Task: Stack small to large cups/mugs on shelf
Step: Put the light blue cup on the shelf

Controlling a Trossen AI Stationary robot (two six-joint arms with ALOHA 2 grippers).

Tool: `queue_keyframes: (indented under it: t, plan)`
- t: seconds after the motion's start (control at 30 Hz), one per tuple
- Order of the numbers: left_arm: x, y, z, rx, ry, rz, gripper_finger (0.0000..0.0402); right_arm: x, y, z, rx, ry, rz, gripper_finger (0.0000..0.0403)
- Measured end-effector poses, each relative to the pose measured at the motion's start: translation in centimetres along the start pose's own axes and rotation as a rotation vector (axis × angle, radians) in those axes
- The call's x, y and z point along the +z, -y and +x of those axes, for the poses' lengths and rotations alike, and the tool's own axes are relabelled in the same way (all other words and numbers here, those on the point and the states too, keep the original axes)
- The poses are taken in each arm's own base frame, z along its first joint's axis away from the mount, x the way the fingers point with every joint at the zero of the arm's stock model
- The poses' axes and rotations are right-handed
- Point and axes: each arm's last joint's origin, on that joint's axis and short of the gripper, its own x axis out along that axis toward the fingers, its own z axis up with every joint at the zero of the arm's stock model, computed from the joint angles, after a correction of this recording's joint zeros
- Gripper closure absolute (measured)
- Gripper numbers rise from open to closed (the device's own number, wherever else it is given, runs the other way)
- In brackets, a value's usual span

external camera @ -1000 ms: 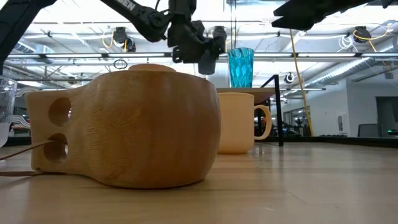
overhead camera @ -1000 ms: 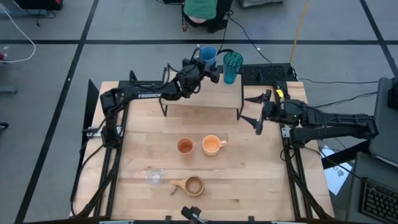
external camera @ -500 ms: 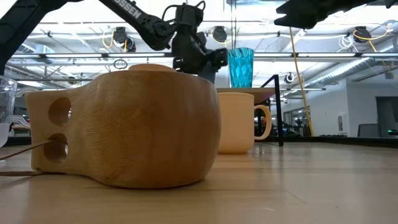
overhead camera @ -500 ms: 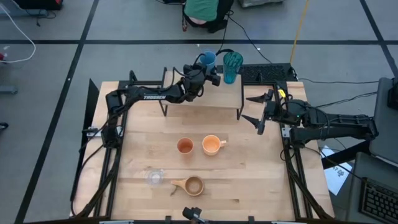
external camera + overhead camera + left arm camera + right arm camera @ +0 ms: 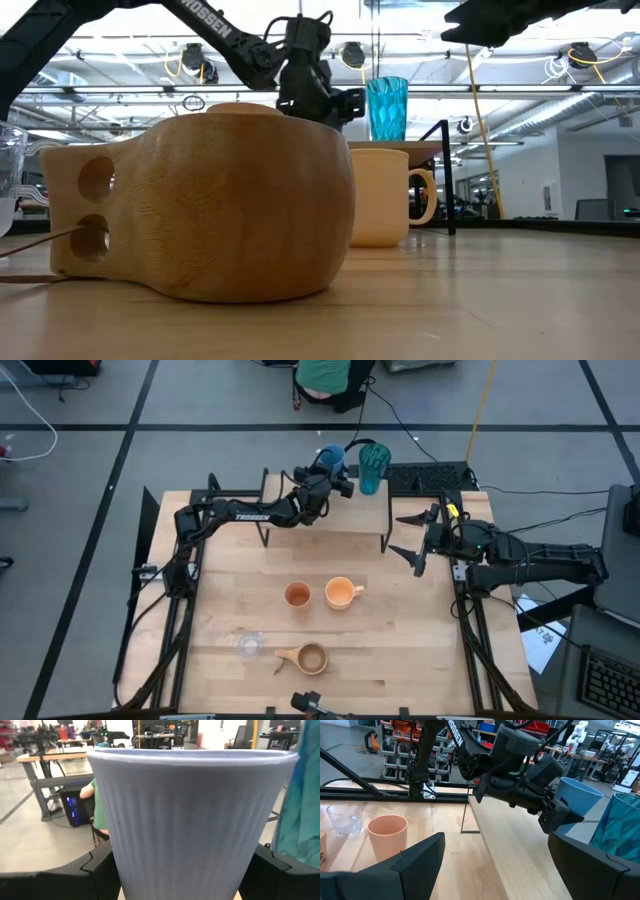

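A: How did the left gripper [image 5: 337, 472] stand?

B: Its fingers [image 5: 97, 867] sat spread on either side of the blue cup [image 5: 331, 456], which filled the left wrist view. Whether they pressed its wall or merely flanked it could not be told. The cup was at the far edge of the shelf [image 5: 330, 525], just beside the teal tumbler [image 5: 374, 467].

A: And the right gripper [image 5: 414, 544]?

B: Its fingers [image 5: 410, 862] were wide apart and held nothing. It waited off the shelf's right end, above the counter [image 5: 400, 640].

A: So how much of the task looked done?

B: Roughly a third, as a judgement. Only the blue cup and teal tumbler were up at the shelf. The orange-brown tumbler [image 5: 297, 595] and the orange mug [image 5: 341, 593] stood side by side mid-counter, and the clear glass [image 5: 248, 646] and the wooden cup [image 5: 308, 658] sat nearer the front edge.

A: Four left, then.

B: Four left, plus any ordering by size.
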Motion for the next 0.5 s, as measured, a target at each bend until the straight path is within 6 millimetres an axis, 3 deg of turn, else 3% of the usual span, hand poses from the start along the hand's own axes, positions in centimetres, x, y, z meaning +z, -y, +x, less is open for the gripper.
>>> queue_keyframes:
  t: [0.5]
  plan:
    - [-0.96, -0.17, -0.03, 0.014, -0.075, -0.01, 0.0105, 0.07, 0.01, 0.0, 0.0, 0.008, 0.001, 0.0055]
